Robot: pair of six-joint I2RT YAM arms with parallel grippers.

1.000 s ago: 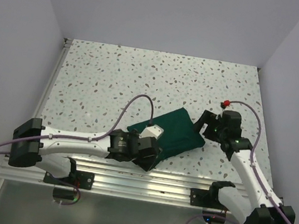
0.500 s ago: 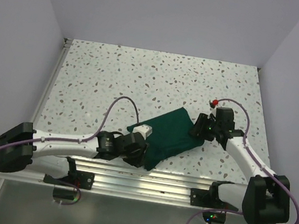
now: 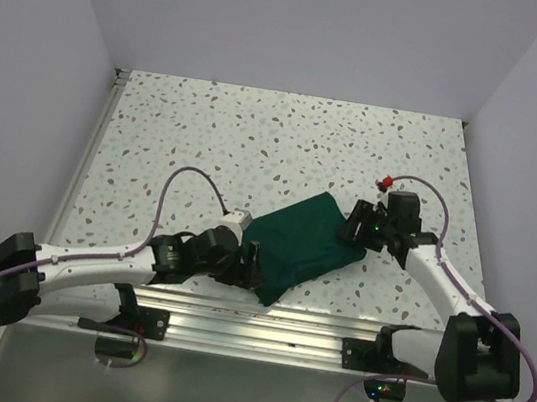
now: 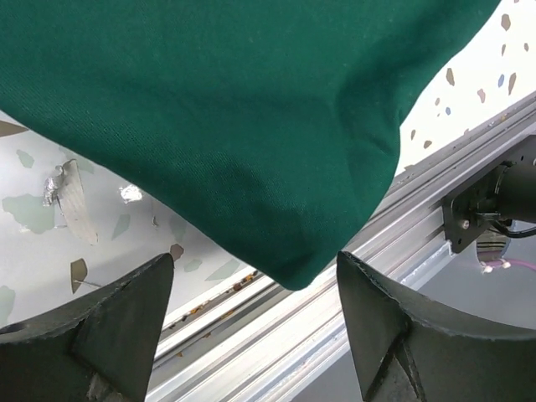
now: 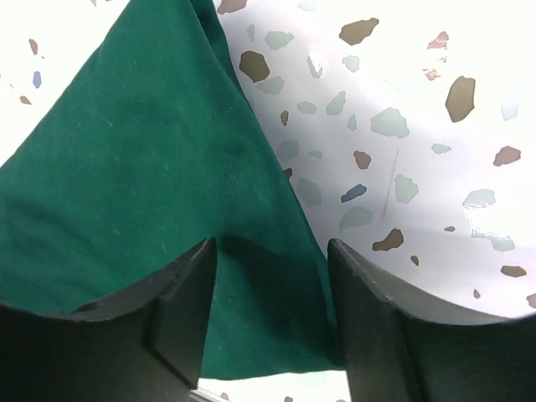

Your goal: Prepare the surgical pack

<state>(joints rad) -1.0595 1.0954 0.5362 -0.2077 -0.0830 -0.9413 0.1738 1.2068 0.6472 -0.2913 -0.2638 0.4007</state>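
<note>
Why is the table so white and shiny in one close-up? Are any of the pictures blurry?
Right wrist view: strong light washes the table nearly white, while the gripper looks dark. Left wrist view: the pack is sharp enough to show its weave. Top view: even light, soft shadows, no blur.

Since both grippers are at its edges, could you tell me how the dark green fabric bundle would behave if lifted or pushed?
The dark green fabric bundle probably flops: its corner by the open left gripper looks rounded and creased. Lifted by one corner, its folds might open. Pushed, it would likely wrinkle or drag across the speckled table, not roll.
</note>
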